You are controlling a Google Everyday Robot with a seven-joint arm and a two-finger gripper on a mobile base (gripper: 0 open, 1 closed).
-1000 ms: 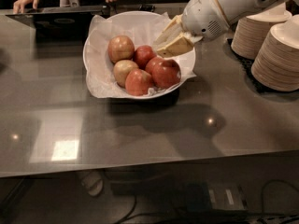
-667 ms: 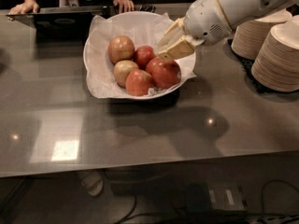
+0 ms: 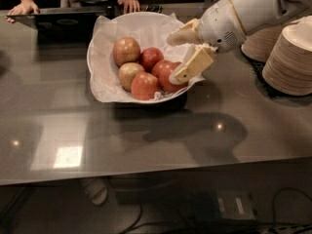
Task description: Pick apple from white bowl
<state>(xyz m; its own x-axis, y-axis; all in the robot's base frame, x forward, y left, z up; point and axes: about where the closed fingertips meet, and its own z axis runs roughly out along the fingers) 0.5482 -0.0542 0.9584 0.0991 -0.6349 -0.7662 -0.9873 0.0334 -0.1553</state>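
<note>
The white bowl (image 3: 100, 74), lined with crinkled white paper, stands on the dark table and holds several apples. The evenly red apple (image 3: 165, 76) lies at the bowl's right front, beside another red apple (image 3: 150, 57) and paler blushed ones (image 3: 126, 50). My gripper (image 3: 171, 60) reaches in from the right over the bowl's right rim. It is open, and only the paper lining shows between the fingers. The upper finger (image 3: 183, 35) is above the red apple. The lower finger (image 3: 194, 65) lies against the apple's right side and hides part of it.
Two stacks of beige plates (image 3: 290, 62) stand at the right, close to my arm. A person's hands (image 3: 127, 5) rest on a dark tray (image 3: 63, 21) at the table's far edge behind the bowl. The near table edge runs along the bottom.
The fingers have spread apart and dropped lower over the bowl's right side. The lower finger now lies against the red apple. The apples have not moved.
</note>
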